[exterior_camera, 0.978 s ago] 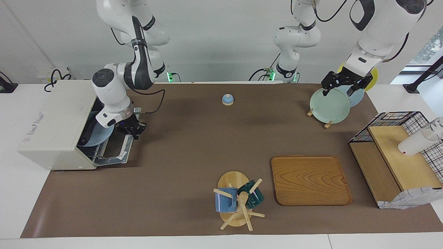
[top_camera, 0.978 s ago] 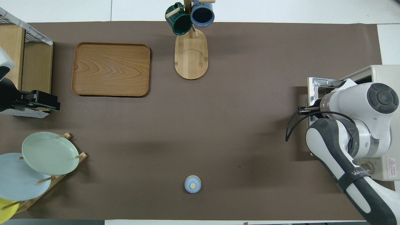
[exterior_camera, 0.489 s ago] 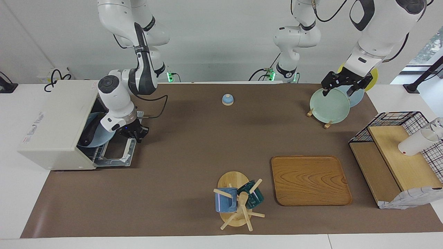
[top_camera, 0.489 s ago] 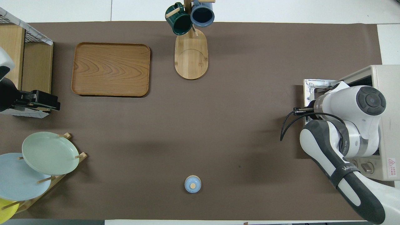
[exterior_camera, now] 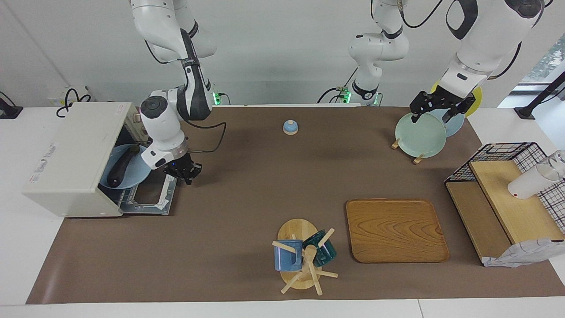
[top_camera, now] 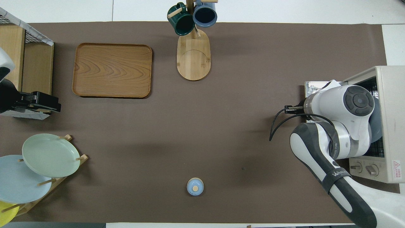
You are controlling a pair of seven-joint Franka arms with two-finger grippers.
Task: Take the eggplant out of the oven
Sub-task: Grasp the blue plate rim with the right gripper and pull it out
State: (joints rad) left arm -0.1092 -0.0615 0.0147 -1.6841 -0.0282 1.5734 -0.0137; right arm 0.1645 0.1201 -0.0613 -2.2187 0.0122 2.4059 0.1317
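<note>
Faintly, perhaps "WANA" lettering on arm above right gripper, grip state unclear.

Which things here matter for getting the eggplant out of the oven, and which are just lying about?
Job:
- eggplant, on a blue plate inside
- oven, door down
- right gripper, over the door's edge

Lying about:
- wooden tray
- mug tree
- plate rack, left gripper waiting beside it
- wire basket
- small blue lid

Glossy dark eggplant, matt cream oven, wooden tray
</note>
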